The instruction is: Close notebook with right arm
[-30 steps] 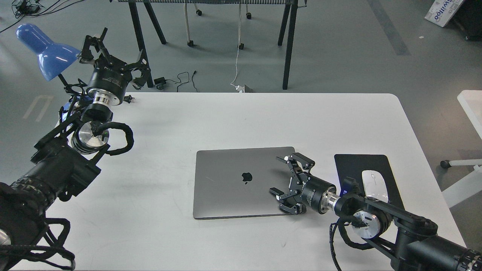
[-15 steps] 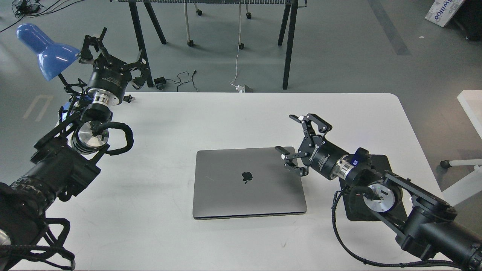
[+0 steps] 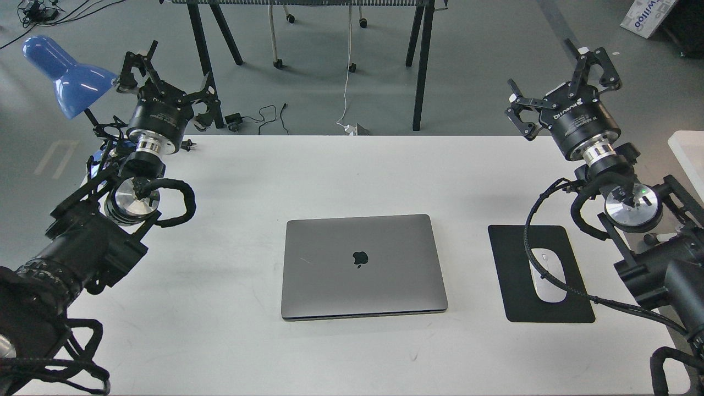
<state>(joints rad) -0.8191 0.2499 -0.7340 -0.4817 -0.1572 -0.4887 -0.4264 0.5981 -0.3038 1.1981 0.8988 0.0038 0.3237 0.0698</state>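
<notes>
Notebook [image 3: 364, 265] lies shut, lid down, flat at the table's [image 3: 308, 170] middle. At 10 o'clock the left gripper [image 3: 165, 77] spreads empty beside the blue lamp [image 3: 66, 74]. At 2 o'clock the right gripper [image 3: 561, 77] gapes, released, above the mouse pad [image 3: 509, 258].

The notebook [image 3: 363, 265] is showing a smooth, matt grey metal lid; the mouse pad [image 3: 517, 264] is looking matt black, the mouse [image 3: 550, 275] glossy white, the table [image 3: 330, 170] smooth matt white, the lamp [image 3: 60, 74] glossy blue
</notes>
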